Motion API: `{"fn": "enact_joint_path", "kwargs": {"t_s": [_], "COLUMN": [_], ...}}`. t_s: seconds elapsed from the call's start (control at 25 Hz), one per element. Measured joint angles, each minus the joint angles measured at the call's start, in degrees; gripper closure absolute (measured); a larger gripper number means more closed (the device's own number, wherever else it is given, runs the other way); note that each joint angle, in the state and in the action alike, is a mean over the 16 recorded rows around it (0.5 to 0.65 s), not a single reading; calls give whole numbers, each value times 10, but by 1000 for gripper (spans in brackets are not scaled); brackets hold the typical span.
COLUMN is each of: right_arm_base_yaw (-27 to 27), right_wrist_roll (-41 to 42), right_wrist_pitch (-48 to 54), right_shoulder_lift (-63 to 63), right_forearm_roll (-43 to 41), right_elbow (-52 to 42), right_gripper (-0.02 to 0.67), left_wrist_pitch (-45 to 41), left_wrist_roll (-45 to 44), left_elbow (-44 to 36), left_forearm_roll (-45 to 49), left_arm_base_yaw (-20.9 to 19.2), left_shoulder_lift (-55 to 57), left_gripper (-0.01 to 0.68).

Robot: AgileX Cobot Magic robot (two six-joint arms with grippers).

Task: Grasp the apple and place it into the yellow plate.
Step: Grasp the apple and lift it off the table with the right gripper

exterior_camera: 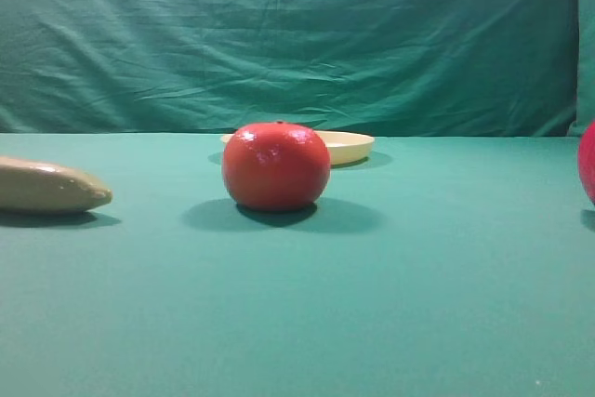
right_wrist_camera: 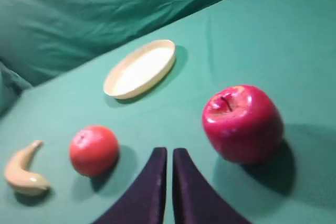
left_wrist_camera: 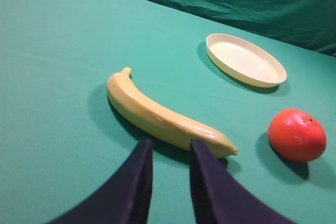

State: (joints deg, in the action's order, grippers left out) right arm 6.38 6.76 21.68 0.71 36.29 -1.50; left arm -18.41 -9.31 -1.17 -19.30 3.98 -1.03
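The magenta-red apple (right_wrist_camera: 242, 123) with a dark stem sits on the green cloth, just right of and ahead of my right gripper (right_wrist_camera: 169, 153), which is shut and empty. In the exterior view only the apple's edge (exterior_camera: 588, 163) shows at the far right. The pale yellow plate (exterior_camera: 349, 146) lies empty at the back, behind the orange-red fruit; it also shows in the right wrist view (right_wrist_camera: 140, 69) and the left wrist view (left_wrist_camera: 245, 60). My left gripper (left_wrist_camera: 169, 148) has a narrow gap between its fingers and is empty, just in front of the banana. No gripper shows in the exterior view.
An orange-red tomato-like fruit (exterior_camera: 276, 166) stands mid-table in front of the plate, also in the wrist views (left_wrist_camera: 297, 134) (right_wrist_camera: 94, 150). A tan banana (exterior_camera: 46, 186) (left_wrist_camera: 163, 114) (right_wrist_camera: 23, 171) lies at the left. A green curtain (exterior_camera: 297, 34) hangs behind the table.
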Motion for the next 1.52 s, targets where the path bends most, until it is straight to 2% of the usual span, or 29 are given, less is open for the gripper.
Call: {"fn": "enact_joint_path", "kwargs": {"t_s": [0.2, 0.48, 0.68, 0.88, 1.08, 1.24, 1.36, 1.52], "right_arm_base_yaw": [0, 0, 0, 0, 0, 0, 0, 0], "right_wrist_roll": [-9, 3, 51, 141, 234, 275, 269, 222], "right_wrist_pitch": [-32, -87, -97, -61, 5, 63, 106, 163], "right_shoulder_lift": [0, 0, -8, -57, -162, -278, -371, -483], "right_forearm_roll": [87, 132, 154, 159, 122, 59, -13, -122], "right_elbow": [-1, -1, 9, 49, 125, 205, 267, 344], "right_gripper": [649, 649, 649, 649, 649, 649, 649, 649], "left_wrist_pitch": [0, 0, 0, 0, 0, 0, 0, 0], "left_wrist_roll": [0, 0, 0, 0, 0, 0, 0, 0], "left_elbow": [0, 0, 0, 0, 0, 0, 0, 0], "left_forearm_roll": [0, 0, 0, 0, 0, 0, 0, 0], "left_arm_base_yaw": [0, 0, 0, 0, 0, 0, 0, 0], "left_shoulder_lift": [0, 0, 0, 0, 0, 0, 0, 0], "left_gripper": [516, 516, 516, 516, 516, 516, 516, 516]}}
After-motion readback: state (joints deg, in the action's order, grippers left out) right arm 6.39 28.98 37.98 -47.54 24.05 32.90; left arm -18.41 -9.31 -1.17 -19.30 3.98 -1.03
